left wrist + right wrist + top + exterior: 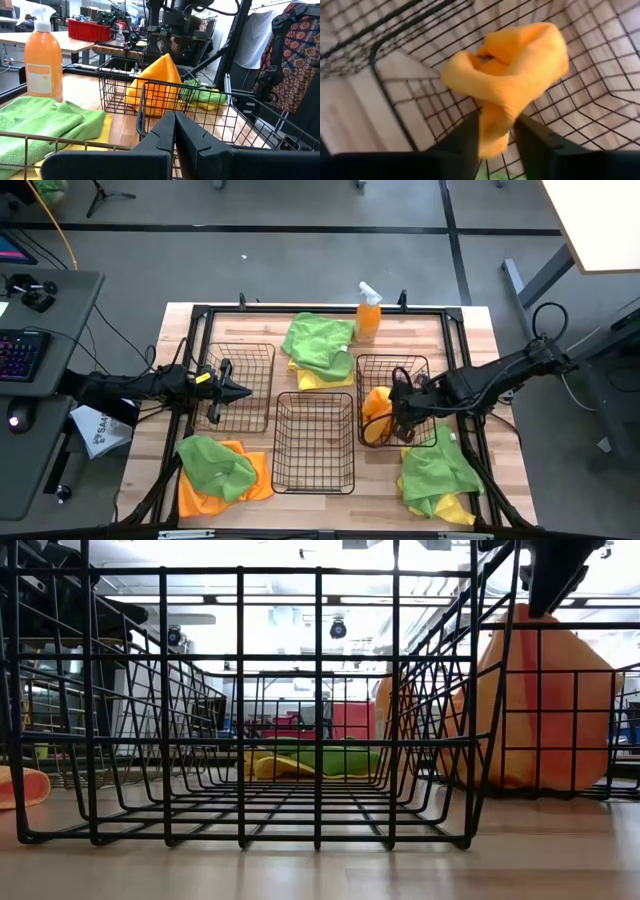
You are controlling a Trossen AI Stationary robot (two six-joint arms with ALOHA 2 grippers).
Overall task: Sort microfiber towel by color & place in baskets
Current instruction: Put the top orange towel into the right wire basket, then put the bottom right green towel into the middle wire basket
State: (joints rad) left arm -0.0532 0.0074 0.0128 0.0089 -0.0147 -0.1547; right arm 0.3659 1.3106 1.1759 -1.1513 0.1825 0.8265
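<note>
A wooden table (500,380) seen from above holds three black wire-mesh baskets: a left basket (262,355), a middle basket (312,480) set nearer the front edge, and a right basket (368,362). The right gripper (400,418) reaches into the right basket from the table's right side, and its fingers (536,142) are opening, letting go of an orange microfiber towel (376,408); in the right wrist view the cloth bunches into a soft lump hanging over the basket's mesh floor, with a strip of it loose between the two dark fingers. In the low view the same orange towel stands as a tall peaked shape behind the grid wall of the right basket. The left gripper (243,391) hovers over the left basket, pointing toward the middle of the table; the left wrist view shows its two fingers pressed together with nothing between them. Other cloths lie in piles on the tabletop. Near the back, between the left and right baskets, a lime green towel (318,340) rests on top of a yellow towel (318,379). At the front left corner another green towel (215,465) lies over an orange towel (195,498). At the front right, just beside the right basket, a third green towel (440,470) covers a yellow towel (450,510). An orange spray bottle (368,315) stands upright at the back edge, just beside the back pile.
</note>
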